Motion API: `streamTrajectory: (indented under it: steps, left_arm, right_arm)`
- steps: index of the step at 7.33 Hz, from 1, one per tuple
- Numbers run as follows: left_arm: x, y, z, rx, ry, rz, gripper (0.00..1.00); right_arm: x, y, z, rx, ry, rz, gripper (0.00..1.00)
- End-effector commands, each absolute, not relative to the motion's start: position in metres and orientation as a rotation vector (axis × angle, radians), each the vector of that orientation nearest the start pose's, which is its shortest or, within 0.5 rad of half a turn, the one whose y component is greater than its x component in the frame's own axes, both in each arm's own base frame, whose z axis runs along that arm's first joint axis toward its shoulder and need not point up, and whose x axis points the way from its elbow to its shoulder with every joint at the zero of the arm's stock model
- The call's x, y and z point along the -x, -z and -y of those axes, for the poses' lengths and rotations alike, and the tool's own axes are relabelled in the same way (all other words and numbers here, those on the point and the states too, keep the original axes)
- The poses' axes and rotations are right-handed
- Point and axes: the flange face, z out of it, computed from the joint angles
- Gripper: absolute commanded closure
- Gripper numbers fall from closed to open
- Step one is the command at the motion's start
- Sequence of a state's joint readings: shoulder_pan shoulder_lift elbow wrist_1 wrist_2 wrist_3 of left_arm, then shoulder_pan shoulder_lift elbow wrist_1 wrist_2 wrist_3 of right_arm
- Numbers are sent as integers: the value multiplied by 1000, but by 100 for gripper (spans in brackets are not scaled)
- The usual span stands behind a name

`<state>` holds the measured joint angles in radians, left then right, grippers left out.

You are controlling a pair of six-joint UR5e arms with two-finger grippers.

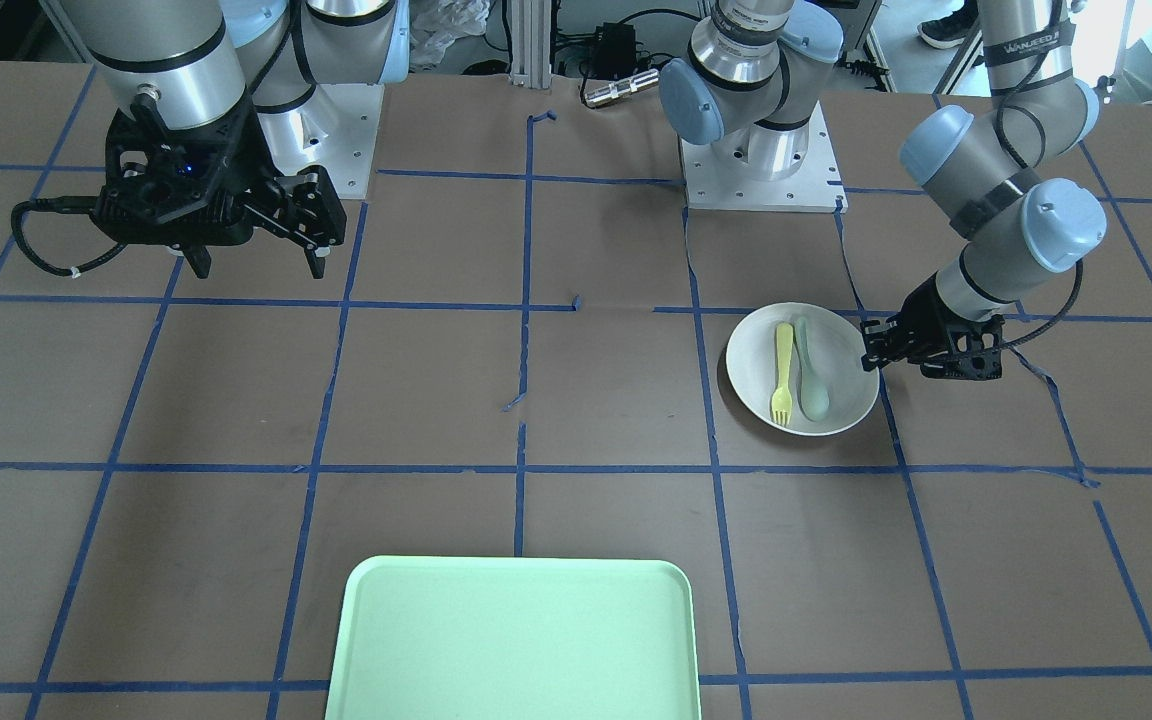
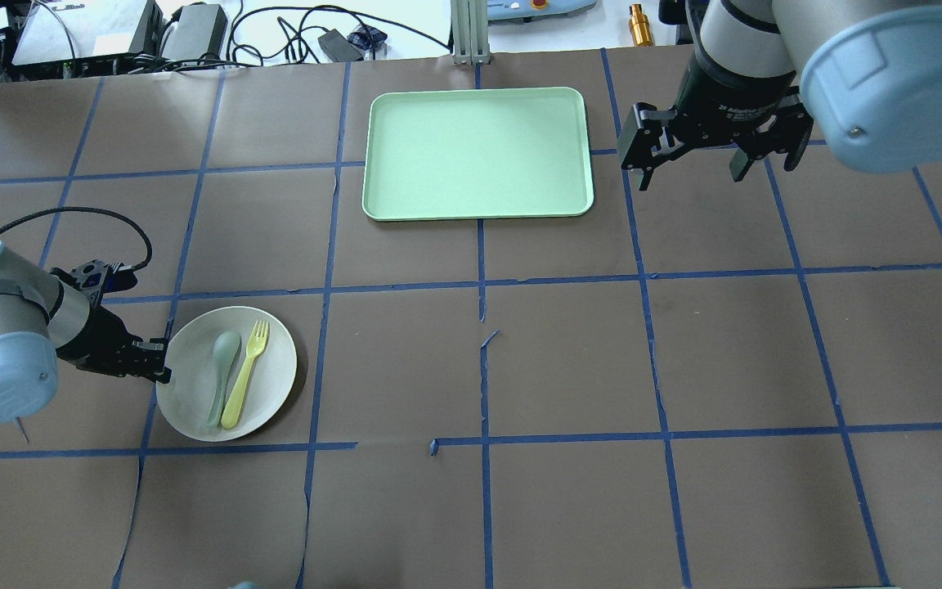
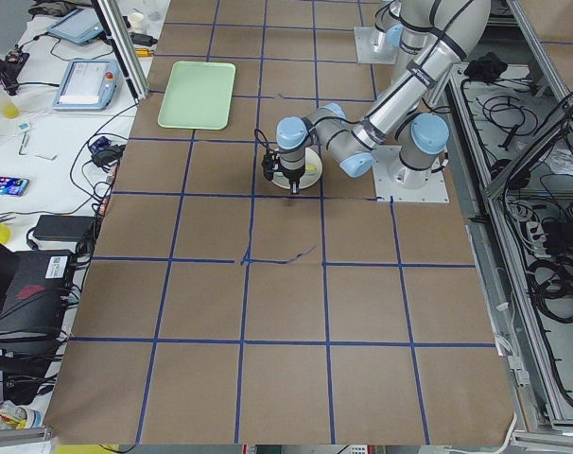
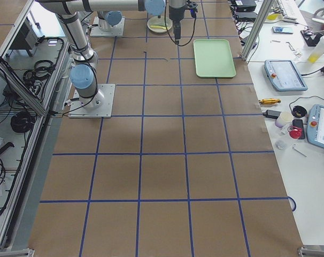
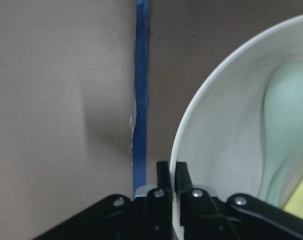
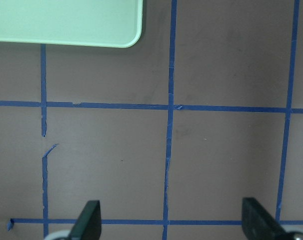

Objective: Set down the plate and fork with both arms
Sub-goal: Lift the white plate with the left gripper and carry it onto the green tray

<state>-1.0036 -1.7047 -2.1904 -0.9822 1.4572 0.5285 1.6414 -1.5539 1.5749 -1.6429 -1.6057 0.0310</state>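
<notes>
I am pinching the plate [image 2: 193, 401] with my left pincer [image 2: 159, 360], which is narrowed right down onto the rim at the plate's left edge. One finger is sitting just outside the rim and one just inside. I am taking it by the edge because the plate is shallow and lying flat on the bench [image 2: 569, 368], so the raised rim is the only part that two fingers can close on.

The plate is resting in the near left part of the bench, well apart from the tray [image 2: 477, 151] at the far middle. The fork [image 2: 247, 378] is lying inside the plate, tines pointing far, just beside a spoon [image 2: 222, 376]. Both are lying across the middle, clear of my fingers, so the grip is not fouling them.

My right pincer [image 2: 690, 172] is hanging wide and holding nothing, above the bench just right of the tray. I judge it is waiting there, ready for the fork.

Lifting by one edge is risky. The plate may tip and let the fork slide, so I am aiming to keep it level.
</notes>
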Motion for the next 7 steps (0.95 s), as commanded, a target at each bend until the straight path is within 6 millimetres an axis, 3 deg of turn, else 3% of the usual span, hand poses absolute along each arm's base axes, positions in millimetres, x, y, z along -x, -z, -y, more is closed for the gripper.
streamTrajectory:
  steps: [1,2,4,5,6,7]
  left_arm:
    - [-113,-244,461,113,-249,-3463,100]
    - [-112,-248,464,108,-298,-3495,100]
    - [-94,-253,485,58,-220,-3555,100]
    - [-64,-264,516,-88,-189,-3531,100]
    - [-24,-283,559,-128,-170,-3502,100]
    - [16,-289,591,-30,-171,-3496,100]
  right_arm:
    - [-166,-484,494,60,82,-3167,0]
    - [-166,-477,499,60,66,-3167,0]
    - [-166,-478,501,62,70,-3169,0]
    - [-166,-478,501,60,73,-3169,0]
    - [-166,-478,501,62,73,-3169,0]
    - [-166,-478,501,62,73,-3170,0]
